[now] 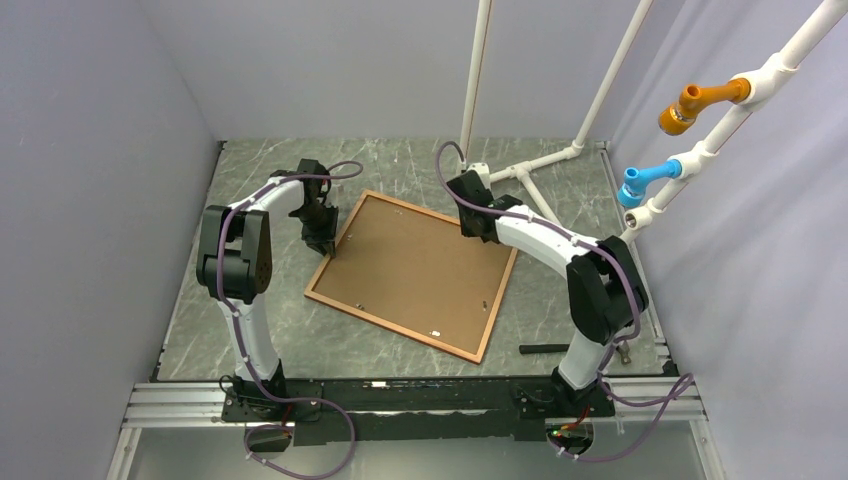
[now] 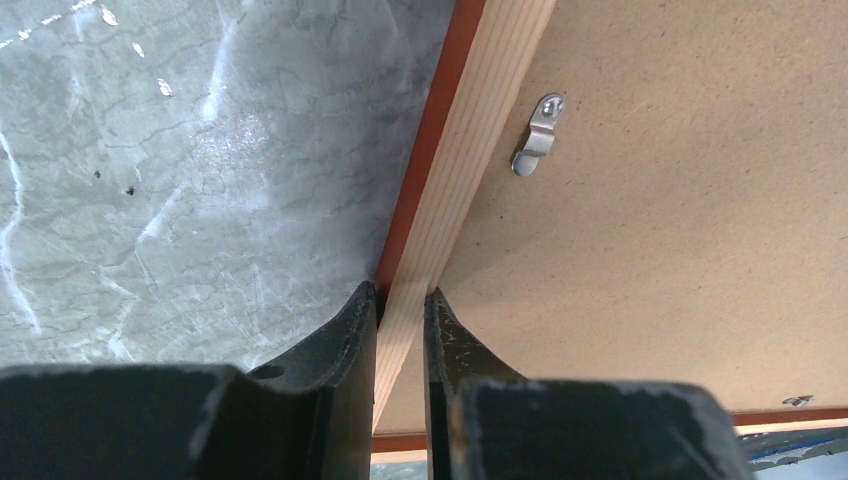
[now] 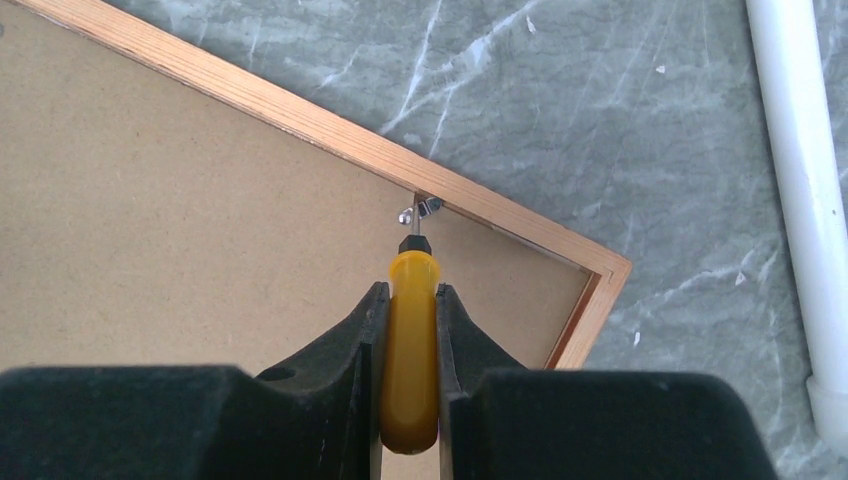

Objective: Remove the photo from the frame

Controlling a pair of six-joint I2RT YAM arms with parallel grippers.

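Top view: thin reddish-brown wooden rectangular frame (image 1: 392,327) flat on grey marbled table (image 1: 250,330), back up, skewed. Plain brown board back of photo (image 1: 415,270) seated inside frame. Left gripper (image 1: 326,248) at frame's left edge, right gripper (image 1: 474,222) over far right corner.
Left wrist: jaws narrow, pinching frame's rail. Small bent metal clip (image 2: 537,148) on board just beyond.
Right wrist: jaws clamped on yellow-handled screwdriver (image 3: 410,350). Tip at second clip (image 3: 420,209) near corner, probably touching.
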